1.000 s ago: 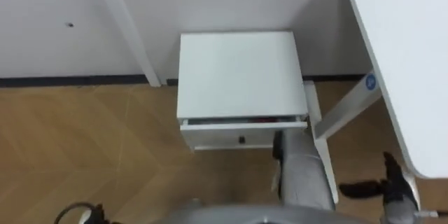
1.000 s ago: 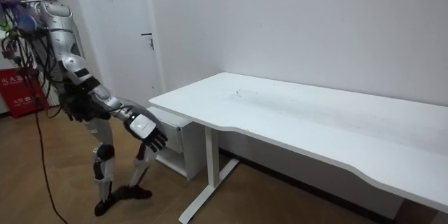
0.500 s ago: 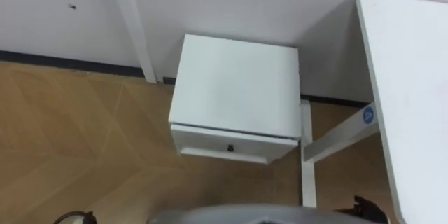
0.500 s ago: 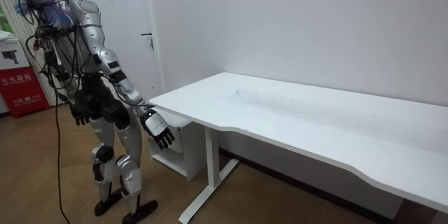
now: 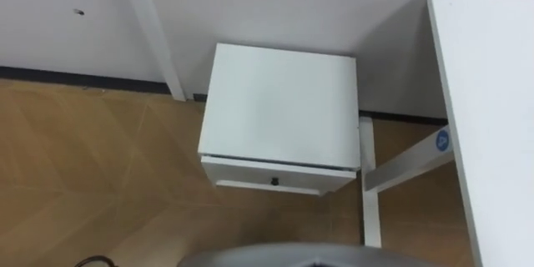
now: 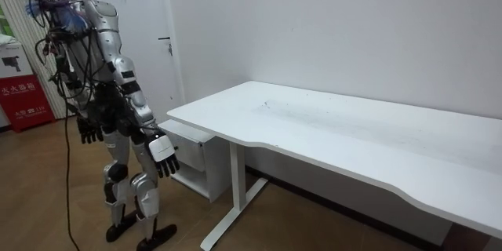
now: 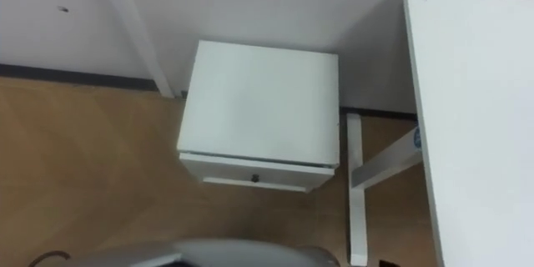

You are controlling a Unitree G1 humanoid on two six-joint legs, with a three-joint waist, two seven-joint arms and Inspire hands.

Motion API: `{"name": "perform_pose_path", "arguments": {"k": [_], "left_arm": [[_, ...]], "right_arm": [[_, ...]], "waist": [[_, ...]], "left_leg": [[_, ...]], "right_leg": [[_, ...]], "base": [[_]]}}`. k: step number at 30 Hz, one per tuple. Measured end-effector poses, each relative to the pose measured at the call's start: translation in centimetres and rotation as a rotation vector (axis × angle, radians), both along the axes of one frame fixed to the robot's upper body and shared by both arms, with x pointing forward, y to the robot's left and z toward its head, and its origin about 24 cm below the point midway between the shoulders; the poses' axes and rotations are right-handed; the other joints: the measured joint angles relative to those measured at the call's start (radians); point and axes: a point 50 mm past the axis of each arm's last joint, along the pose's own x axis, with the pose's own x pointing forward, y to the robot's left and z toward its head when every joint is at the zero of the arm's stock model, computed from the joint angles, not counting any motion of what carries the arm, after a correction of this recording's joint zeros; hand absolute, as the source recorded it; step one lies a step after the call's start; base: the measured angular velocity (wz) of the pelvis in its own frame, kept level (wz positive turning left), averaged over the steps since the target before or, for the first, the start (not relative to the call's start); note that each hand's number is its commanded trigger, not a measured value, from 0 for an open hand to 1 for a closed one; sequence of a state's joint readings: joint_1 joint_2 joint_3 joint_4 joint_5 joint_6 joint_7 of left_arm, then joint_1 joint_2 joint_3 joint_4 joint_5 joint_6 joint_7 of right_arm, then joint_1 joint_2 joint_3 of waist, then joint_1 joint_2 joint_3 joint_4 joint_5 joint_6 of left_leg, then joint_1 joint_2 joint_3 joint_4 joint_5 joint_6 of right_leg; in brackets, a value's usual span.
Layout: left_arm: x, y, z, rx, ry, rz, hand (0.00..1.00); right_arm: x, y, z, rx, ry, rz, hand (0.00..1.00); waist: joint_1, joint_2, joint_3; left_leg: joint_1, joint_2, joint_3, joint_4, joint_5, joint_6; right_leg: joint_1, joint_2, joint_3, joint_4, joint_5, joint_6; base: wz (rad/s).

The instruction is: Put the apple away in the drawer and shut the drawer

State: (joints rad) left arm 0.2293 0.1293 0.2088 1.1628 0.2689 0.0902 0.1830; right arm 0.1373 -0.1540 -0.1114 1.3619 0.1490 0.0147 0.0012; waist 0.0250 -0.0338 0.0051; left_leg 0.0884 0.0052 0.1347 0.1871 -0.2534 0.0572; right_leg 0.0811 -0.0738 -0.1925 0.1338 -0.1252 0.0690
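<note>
A small white cabinet stands against the wall, right in front of me and below. Its drawer is pushed in flush, with a small dark knob at the middle of its front. In the room view I stand upright a step back from the cabinet. My right hand hangs beside my thigh, short of the cabinet, fingers relaxed and holding nothing. My left hand hangs at my other side, also open.
A large white desk lies to my right, and its white leg and foot stand close beside the cabinet. A white post rises left of the cabinet. Wooden floor stretches to the left and front. A red box sits far back.
My right leg has drawn back from the drawer front, and my right arm has dropped to my side. The drawer, a crack open a second ago, is now shut. I have straightened up from leaning back.
</note>
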Motion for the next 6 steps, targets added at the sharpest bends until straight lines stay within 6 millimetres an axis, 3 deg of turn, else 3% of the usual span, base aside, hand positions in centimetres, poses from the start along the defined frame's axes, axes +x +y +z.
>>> {"name": "perform_pose_path", "arguments": {"k": [6], "left_arm": [[-0.31, -0.09, -0.06, -0.018, 0.026, 0.004, 0.0]], "right_arm": [[-0.25, 0.04, -0.02, 0.005, 0.013, -0.035, 0.0]], "waist": [[0.002, 0.006, 0.0015]], "left_leg": [[0.008, 0.0, 0.002, -0.007, 0.0, -0.003]], "right_leg": [[0.005, 0.002, 0.007, 0.002, 0.0, 0.0]], "base": [[-0.04]]}}
